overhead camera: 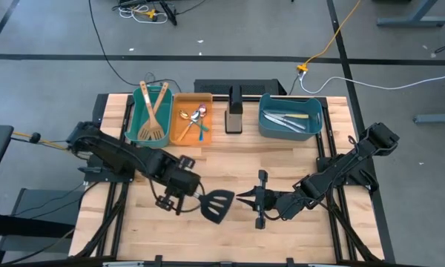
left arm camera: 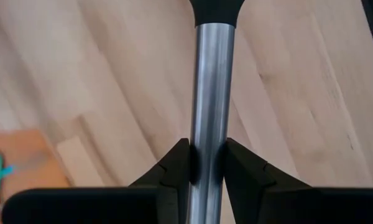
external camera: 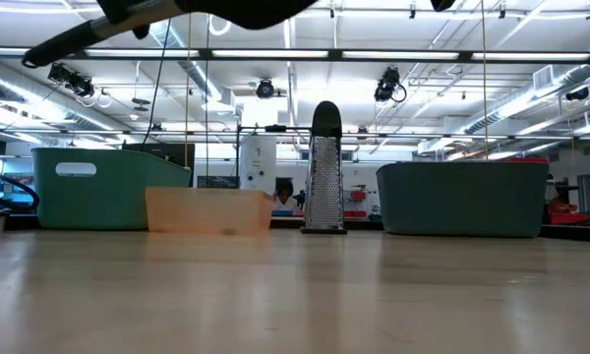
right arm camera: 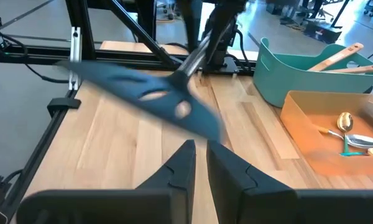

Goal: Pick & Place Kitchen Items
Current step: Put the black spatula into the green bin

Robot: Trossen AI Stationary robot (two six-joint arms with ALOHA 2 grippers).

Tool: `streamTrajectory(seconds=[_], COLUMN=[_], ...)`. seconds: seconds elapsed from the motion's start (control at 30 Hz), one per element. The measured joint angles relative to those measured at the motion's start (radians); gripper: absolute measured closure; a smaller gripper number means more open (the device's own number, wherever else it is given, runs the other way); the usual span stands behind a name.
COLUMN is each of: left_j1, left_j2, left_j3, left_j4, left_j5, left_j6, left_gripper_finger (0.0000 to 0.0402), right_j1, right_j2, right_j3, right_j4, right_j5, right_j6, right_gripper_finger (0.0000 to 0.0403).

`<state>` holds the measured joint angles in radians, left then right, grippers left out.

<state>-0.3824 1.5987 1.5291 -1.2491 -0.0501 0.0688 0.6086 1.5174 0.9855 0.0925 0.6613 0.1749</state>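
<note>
A black slotted turner (overhead camera: pixel 216 205) with a steel handle hangs above the table's near middle, its head (right arm camera: pixel 155 99) toward the right arm. My left gripper (overhead camera: pixel 184 194) is shut on it. In the low view the turner (external camera: pixel 226 10) shows at the top, clear of the tabletop. My right gripper (overhead camera: pixel 243 197) hovers just right of the turner's head, its fingers (right arm camera: pixel 186 165) close together with nothing between them. Wooden spatulas (overhead camera: pixel 154 110) lie in the teal bin, spoons (overhead camera: pixel 195 119) in the orange bin, and knives (overhead camera: pixel 289 119) in the blue bin. My left gripper pinches the turner's steel handle (left arm camera: pixel 210 124) between its two fingers (left arm camera: pixel 177 165). The fingers come from above, pointing down, and lie across the handle. The turner is lifted clear of the table, roughly level, with its black head on the side of the right arm.
The teal bin (overhead camera: pixel 132 122), the orange bin (overhead camera: pixel 179 132) and the blue bin (overhead camera: pixel 271 127) stand in a row along the far edge. An upright metal grater (overhead camera: pixel 233 116) stands between the orange and blue ones. Bare wood lies under and in front of both grippers.
</note>
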Motion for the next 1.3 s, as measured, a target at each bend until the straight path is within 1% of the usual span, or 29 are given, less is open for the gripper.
streamTrajectory(seconds=[0.17,0.23,0.4,0.53,0.7,0.77,0.9,1.07,1.3], left_j1=[-0.003,-0.003,0.0,0.0,0.0,0.0,0.011,0.065,0.168], left_j2=[-0.139,-0.192,-0.325,-0.426,-0.545,-0.585,-0.652,-0.705,-0.74], left_j3=[-0.094,-0.132,-0.22,-0.286,-0.351,-0.371,-0.409,-0.442,-0.47], left_j4=[0.03,0.019,-0.009,-0.013,-0.02,-0.025,-0.026,-0.028,-0.041], left_j5=[-0.054,-0.093,-0.27,-0.377,-0.603,-0.66,-0.717,-0.775,-0.791], left_j6=[-0.086,-0.134,-0.26,-0.369,-0.593,-0.642,-0.712,-0.779,-0.783], left_gripper_finger=[0.0321,0.0321,0.0321,0.0321,0.0321,0.0321,0.0321,0.0321,0.0321], right_j1=[0.0,0.0,0.0,0.0,0.0,0.0,0.0,0.0,0.0], right_j2=[0.0,0.0,0.0,0.0,0.0,0.0,0.0,0.0,0.0], right_j3=[0.0,0.0,0.0,0.0,0.0,0.0,0.0,0.0,0.0], right_j4=[0.0,0.0,0.0,0.0,0.0,0.0,0.0,0.001,0.001], right_j5=[0.001,0.002,0.002,0.003,0.003,0.003,0.003,0.003,0.002], right_j6=[0.0,0.0,0.0,0.0,0.0,0.0,0.0,0.0,0.0], right_gripper_finger=[0.0353,0.0353,0.0353,0.0353,0.0353,0.0353,0.0353,0.0353,0.0353])
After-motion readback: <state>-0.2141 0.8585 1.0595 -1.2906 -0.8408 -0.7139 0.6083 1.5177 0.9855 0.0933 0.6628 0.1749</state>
